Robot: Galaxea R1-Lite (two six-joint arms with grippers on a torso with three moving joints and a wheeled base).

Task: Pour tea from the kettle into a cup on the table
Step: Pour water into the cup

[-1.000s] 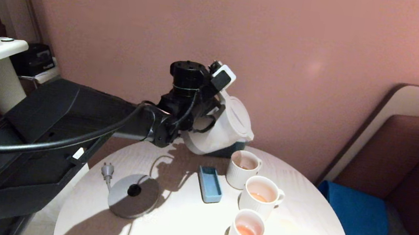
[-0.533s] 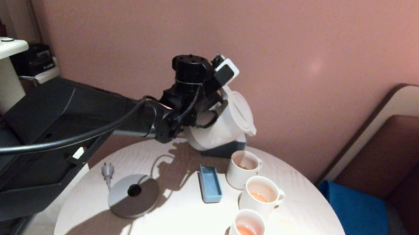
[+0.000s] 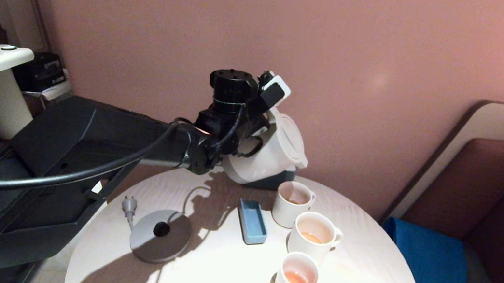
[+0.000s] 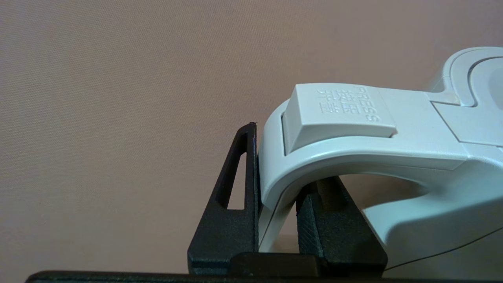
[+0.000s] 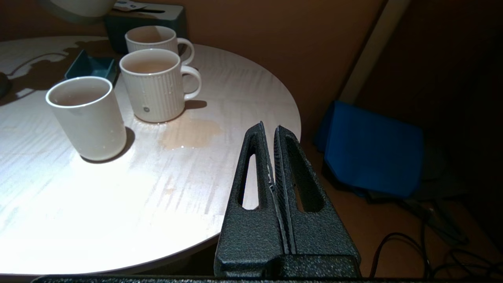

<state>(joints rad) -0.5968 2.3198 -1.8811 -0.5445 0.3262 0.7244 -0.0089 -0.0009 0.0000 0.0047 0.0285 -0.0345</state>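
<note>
The white kettle [image 3: 265, 159] hangs tilted over the back of the table [image 3: 360, 282], its spout toward the farthest of three white cups [image 3: 292, 204]. My left gripper [image 3: 252, 137] is shut on its loop handle [image 4: 353, 145], one finger outside and one inside the loop. No stream shows at the spout. Orange-red tea [image 3: 296, 279] lies low in the near cup and in the middle cup [image 3: 315, 237]. My right gripper [image 5: 270, 127] is shut and empty, beside the table's right edge and outside the head view.
The grey base disc [image 3: 160, 235] with cord and plug lies front left. A small blue tray [image 3: 252, 222] sits left of the cups. A dark box [image 3: 278, 183] stands behind the kettle. A tea puddle [image 5: 190, 133] lies beside the middle cup.
My left arm has carried the kettle slightly up and to the right; it stays tilted. The cups and the right arm have not moved.
</note>
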